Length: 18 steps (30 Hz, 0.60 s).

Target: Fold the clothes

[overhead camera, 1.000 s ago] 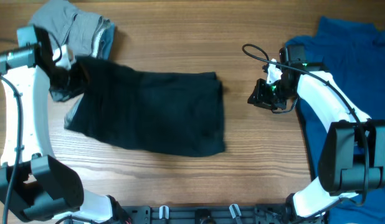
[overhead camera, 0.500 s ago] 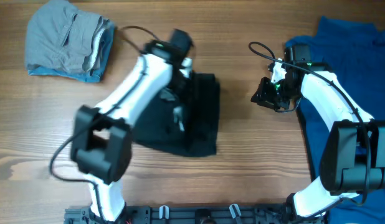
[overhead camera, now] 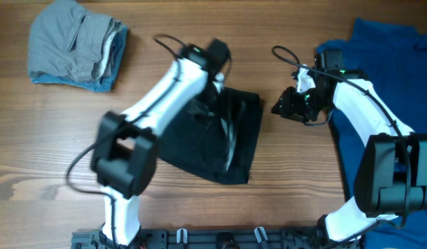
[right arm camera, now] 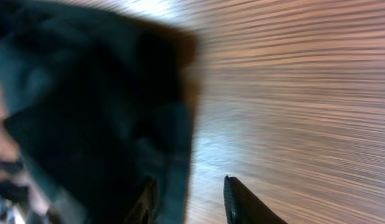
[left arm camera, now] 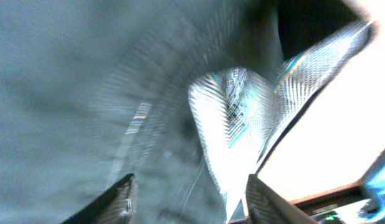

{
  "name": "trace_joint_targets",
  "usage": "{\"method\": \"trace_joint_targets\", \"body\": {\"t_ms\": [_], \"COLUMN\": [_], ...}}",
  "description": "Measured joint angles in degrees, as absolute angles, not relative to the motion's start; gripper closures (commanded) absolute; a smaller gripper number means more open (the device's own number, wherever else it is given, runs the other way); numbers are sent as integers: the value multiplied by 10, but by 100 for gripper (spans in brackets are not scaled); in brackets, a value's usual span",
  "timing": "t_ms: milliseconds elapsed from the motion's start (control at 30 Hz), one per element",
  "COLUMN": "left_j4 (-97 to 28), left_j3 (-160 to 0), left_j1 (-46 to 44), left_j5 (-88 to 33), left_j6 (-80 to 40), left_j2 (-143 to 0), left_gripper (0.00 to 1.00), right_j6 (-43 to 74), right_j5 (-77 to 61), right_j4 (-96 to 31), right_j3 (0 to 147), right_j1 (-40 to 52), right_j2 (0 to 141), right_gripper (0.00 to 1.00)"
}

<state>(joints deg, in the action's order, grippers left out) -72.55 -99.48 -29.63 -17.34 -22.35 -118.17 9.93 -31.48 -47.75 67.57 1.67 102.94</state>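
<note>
The black garment (overhead camera: 231, 142) lies folded over itself at the table's middle. My left gripper (overhead camera: 215, 104) hangs over its upper part, the arm reaching across from the front left. In the blurred left wrist view this gripper (left arm camera: 194, 200) is open, black cloth and a pale woven strip (left arm camera: 230, 112) below it. My right gripper (overhead camera: 281, 107) is just off the garment's right edge. In the right wrist view it (right arm camera: 192, 199) is open, and the black cloth's edge (right arm camera: 174, 143) lies at the left finger, with bare wood to the right.
A folded grey pile with a light-blue layer (overhead camera: 75, 45) sits at the back left. A bright blue garment (overhead camera: 393, 48) covers the right side under the right arm. A cable (overhead camera: 286, 59) loops beside the right wrist. The wooden table (overhead camera: 303, 187) shows between them.
My left arm swung from the far left to the middle, carrying the black garment's left side over its right, then its jaws opened. The right gripper opened wider.
</note>
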Motion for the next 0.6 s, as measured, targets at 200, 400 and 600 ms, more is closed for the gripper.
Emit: {"method": "trace_joint_targets", "body": {"t_ms": [200,400,600], "left_j4": [-732,-751,-751], "left_j3": [-1036,-1035,-1035], "left_j1": [-165,-124,-124], "left_j5": [-133,-124,-78], "left_j6": [-205,-166,-144], "left_j2": [-1058,-1063,-1063], "left_gripper": [42,38,33], "right_j6": [53,173,246], "right_j5": [-385,-304,-318], "right_j4": [-456,-482,-416], "right_j3": [676,676,674], "right_j1": [140,204,240], "right_j2": [1029,1031,1035], "right_gripper": [15,17,26]}}
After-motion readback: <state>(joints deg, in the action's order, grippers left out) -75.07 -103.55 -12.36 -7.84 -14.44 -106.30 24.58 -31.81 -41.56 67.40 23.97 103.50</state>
